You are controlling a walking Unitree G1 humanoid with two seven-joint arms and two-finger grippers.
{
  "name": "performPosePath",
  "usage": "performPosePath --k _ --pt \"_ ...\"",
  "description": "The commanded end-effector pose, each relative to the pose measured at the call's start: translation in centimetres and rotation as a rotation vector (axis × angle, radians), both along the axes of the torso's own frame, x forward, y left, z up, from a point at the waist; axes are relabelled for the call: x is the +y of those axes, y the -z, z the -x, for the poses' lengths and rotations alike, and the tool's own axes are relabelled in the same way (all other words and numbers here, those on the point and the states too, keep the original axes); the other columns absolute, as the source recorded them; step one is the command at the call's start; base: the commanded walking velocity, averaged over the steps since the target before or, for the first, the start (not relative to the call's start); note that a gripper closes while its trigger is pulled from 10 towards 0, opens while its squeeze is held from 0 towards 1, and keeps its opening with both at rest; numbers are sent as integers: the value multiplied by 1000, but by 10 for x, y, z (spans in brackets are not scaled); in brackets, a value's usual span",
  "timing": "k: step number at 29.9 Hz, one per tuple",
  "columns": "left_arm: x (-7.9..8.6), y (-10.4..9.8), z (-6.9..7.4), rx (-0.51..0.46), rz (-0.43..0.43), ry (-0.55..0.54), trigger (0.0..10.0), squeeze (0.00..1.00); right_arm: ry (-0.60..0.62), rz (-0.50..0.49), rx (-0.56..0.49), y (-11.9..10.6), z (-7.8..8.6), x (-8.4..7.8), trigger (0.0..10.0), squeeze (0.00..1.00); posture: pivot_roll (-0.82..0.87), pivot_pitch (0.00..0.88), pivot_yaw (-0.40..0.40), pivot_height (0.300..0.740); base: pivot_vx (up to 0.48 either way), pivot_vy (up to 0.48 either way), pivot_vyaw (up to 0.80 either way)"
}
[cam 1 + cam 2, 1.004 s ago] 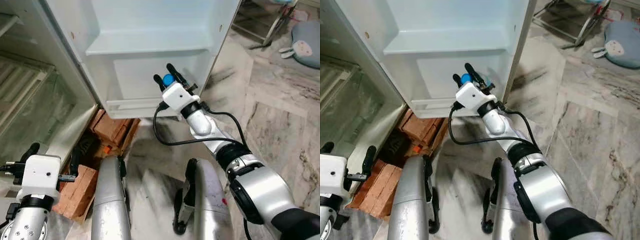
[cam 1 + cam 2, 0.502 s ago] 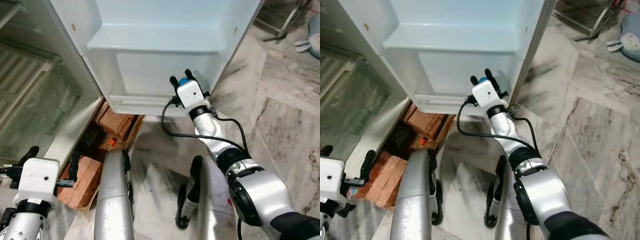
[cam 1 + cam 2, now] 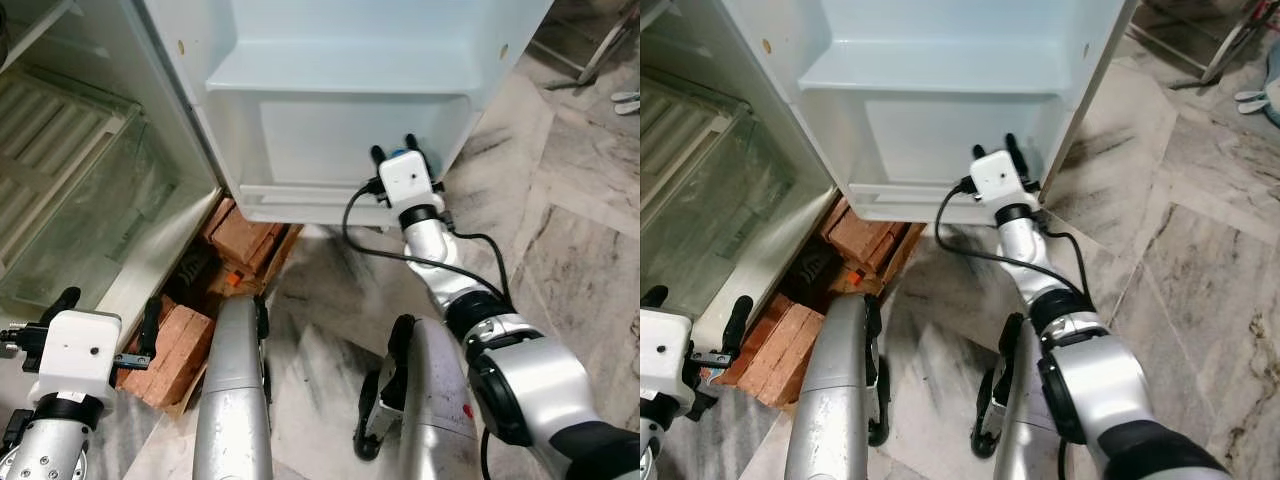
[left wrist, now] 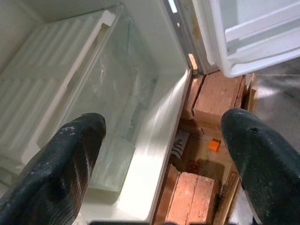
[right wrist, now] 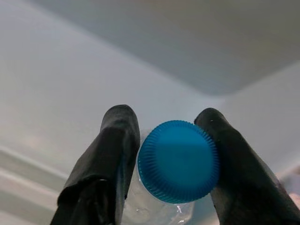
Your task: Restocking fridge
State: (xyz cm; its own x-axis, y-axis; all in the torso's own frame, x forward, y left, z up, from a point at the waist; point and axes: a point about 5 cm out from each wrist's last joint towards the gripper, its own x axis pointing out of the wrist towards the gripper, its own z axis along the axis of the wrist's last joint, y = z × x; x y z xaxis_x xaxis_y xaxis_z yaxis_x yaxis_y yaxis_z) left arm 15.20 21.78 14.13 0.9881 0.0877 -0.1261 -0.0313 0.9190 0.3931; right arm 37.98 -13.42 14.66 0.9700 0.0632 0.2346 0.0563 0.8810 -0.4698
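Item: bottle [image 5: 176, 164], clear body, blue ribbed cap. Location: centre of the head views, at the lowest bin of the open fridge door [image 3: 340, 90]. I am gripping it with my right pincer [image 3: 398, 153], the two black fingers [image 5: 115, 140] closing on either side of the body just below the cap.

Item: door bin rail [image 3: 300, 190], white, running across the middle of the frame just left of my right pincer.

Item: left pincer [image 4: 159, 154], lower left of the head views, hanging idle with its fingers spread wide and holding nothing. Beyond it: the glass-fronted drawer [image 4: 108, 103] inside the fridge, and bricks [image 3: 235, 235] propping the cabinet off the floor.

Risk, as I am judging it: I am holding only by the body just below the cap, so the body may swing and knock the rail, or slip out if my grip loosens. Letting go before the base is resting in the bin may tip the bottle onto the marble floor [image 3: 560, 230]. The cable [image 3: 375, 250] looping off my wrist may snag the door's lower edge.
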Motion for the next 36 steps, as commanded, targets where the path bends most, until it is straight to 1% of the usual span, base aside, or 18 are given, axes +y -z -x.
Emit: performPosePath --k 1,5,10,16,19,26,28,29,30,32,34,35,36 --pt "0 5 2 38 -1 5 10000 0 172 39 140 29 7 -32 10000 1000 407 320 10 541 0 0 0" --pt "1 6 3 40 -1 4 10000 0 217 27 131 24 5 -41 10000 1000 410 321 10 541 0 0 0" --pt "1 6 4 43 -2 3 10000 0 237 29 112 18 3 -44 10000 1000 411 321 11 541 0 0 0" --pt "1 9 1 48 1 4 10000 0 193 43 96 16 1 -35 10000 1000 403 312 6 541 0 0 0" --pt "1 11 -1 48 4 3 10000 0 161 74 79 13 1 -30 10000 1000 394 303 -2 541 0 0 0" --pt "0 16 -7 39 9 -1 10000 0 145 62 47 3 -3 -29 10000 1000 380 278 -23 541 0 0 0" --pt "0 15 -14 9 11 -10 10000 0 134 -15 42 -4 -6 -28 10000 1000 363 247 -38 541 0 0 0" --pt "-1 14 -15 3 11 -11 10000 0 131 -25 42 -4 -6 -28 10000 1000 363 247 -38 541 0 0 0" --pt "-2 14 -19 -9 19 -16 10000 0 109 -60 45 -3 -5 -25 10000 1000 351 230 -45 541 0 0 0" --pt "-4 15 -23 -16 23 -18 10000 0 94 -85 55 -2 -5 -23 10000 1000 338 211 -50 541 0 0 0" --pt "-4 16 -25 -18 23 -17 10000 0 89 -92 60 -1 -4 -22 10000 1000 338 211 -50 541 0 0 0" --pt "-9 17 -34 -36 37 -7 10000 0 34 -140 74 4 -1 -14 10000 1000 309 167 -62 541 0 0 0" --pt "-10 17 -38 -45 44 -2 10000 0 4 -165 79 6 1 -10 10000 1000 304 160 -63 541 0 0 0"
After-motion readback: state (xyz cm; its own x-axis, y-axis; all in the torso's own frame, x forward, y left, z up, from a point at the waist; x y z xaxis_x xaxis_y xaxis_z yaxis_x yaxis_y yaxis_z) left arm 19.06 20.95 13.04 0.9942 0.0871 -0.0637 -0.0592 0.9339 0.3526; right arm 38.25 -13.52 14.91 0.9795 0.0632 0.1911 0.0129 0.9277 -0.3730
